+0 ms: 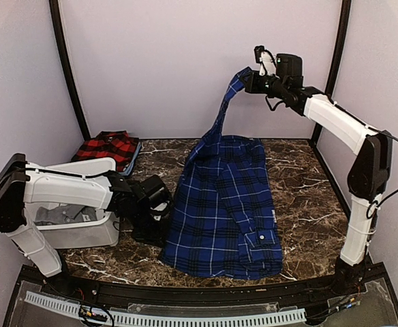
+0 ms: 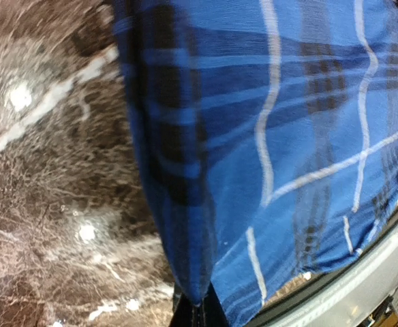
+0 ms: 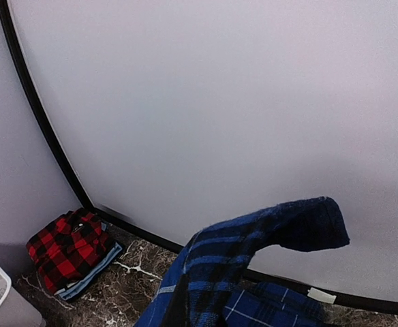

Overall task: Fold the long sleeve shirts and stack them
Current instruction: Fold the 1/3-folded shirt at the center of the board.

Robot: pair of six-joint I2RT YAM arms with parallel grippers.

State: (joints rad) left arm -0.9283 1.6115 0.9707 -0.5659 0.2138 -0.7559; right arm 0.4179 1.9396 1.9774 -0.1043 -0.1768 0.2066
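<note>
Midway: red-and-black shirt point(image 1: 107, 146) folded and parked at 10 o'clock, dark blue shirt point(image 1: 223, 204) only begun.

Spread over the middle of the marble table point(image 1: 301, 197) with body flat, right side and sleeve already folded in, hem toward 6 o'clock. Pinched shut on the raised sleeve point(image 1: 221, 116) by the right gripper point(image 1: 243, 80), high up at 1 o'clock, cuff drooping over the fingers in the right wrist view. Clamped together on the shirt's left edge by the left gripper point(image 1: 165, 212) at 8 o'clock, cloth bunching into the closed fingertips point(image 2: 197, 313). Judged as the left-side fold of this shirt, not yet laid. Left to do: raised sleeve in, body folded down, then onto the red-and-black one at the back corner. Cannot tell what the bluish layer point(image 1: 134, 158) under that folded shirt is.
</note>
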